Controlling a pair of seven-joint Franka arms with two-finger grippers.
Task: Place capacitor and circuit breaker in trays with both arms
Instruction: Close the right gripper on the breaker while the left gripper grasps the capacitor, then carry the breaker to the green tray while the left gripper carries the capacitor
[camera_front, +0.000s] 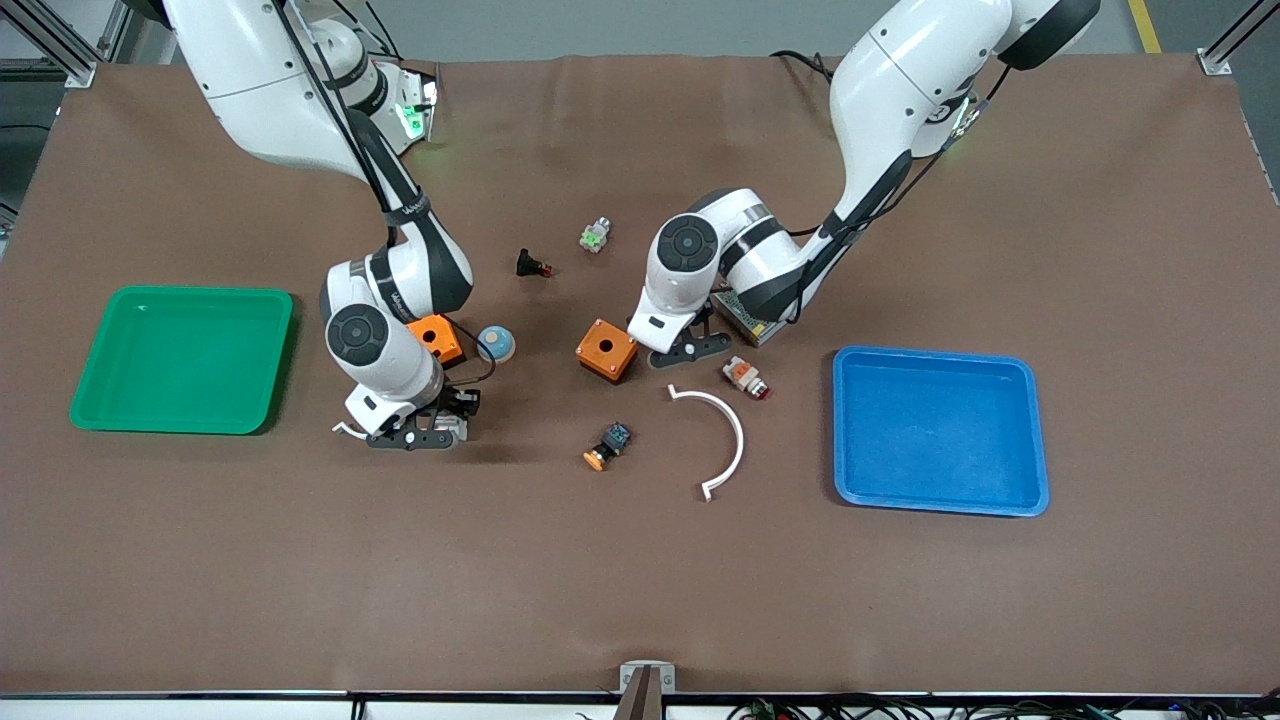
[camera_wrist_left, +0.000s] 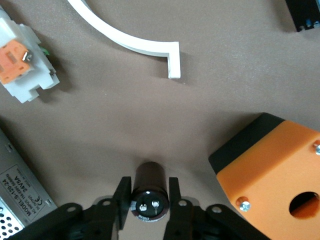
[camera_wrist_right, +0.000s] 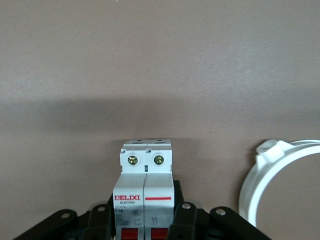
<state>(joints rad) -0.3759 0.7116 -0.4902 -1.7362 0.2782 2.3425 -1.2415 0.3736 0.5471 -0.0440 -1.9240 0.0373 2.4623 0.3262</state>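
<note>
Left gripper (camera_wrist_left: 149, 200) jaws clamped on capacitor (camera_wrist_left: 149, 197), stubby dark glossy cylinder, low on tabletop (camera_front: 640, 580) mid-area beside orange box (camera_wrist_left: 272, 175).

Right gripper (camera_wrist_right: 145, 220) jaws clamped on circuit breaker (camera_wrist_right: 146, 187), white blocky plastic with red switches, low on tabletop beside green tray (camera_front: 180, 358) and white plastic ring (camera_wrist_right: 277, 185).

You stand at grasp step, both parts pinched, seemingly not yet lifted. Next move calls for straight lift, then carry to trays; blue tray (camera_front: 938, 430) sits toward left arm's end. Smooth round capacitor may roll in jaws; keep it level.

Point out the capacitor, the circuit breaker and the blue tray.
capacitor (camera_wrist_left: 148, 192), left wrist view, its dark side wall.
circuit breaker (camera_wrist_right: 146, 185), right wrist view, its white face.
blue tray (camera_front: 938, 505), front view, its near rim.
</note>
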